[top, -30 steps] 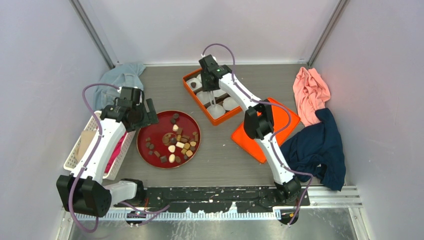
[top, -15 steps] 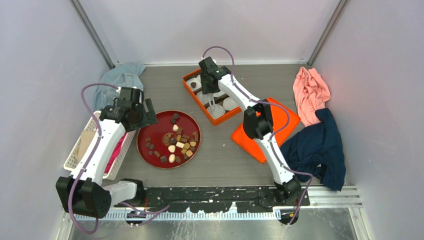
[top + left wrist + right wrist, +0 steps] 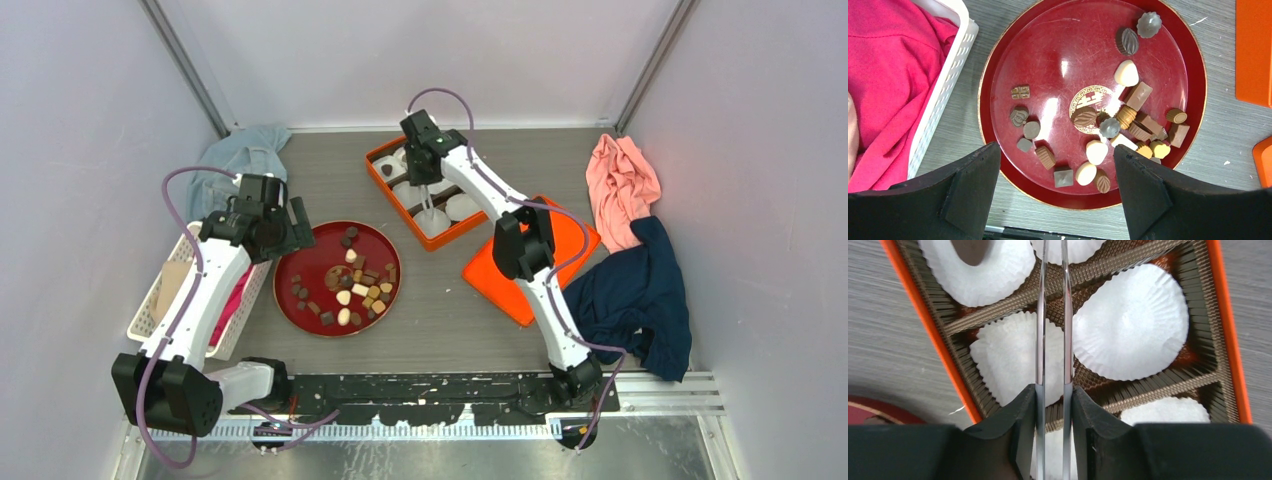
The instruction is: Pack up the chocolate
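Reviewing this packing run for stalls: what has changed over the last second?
The right gripper, clamped on the tweezers, shifted slightly rightward over the orange box. The blades hang above the paper cups with nothing between them. Nothing was taken or let go. The left gripper stays open above the red plate, and the chocolate lies as before.

No legible text; gold emblem [image 3: 1092, 96] on red plate [image 3: 1048, 60] unreadable.

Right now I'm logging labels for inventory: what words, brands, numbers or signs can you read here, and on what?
No readable words, brands or numbers anywhere.
Red plate: a gold round emblem at its centre, partly hidden under chocolate, too unclear to read.
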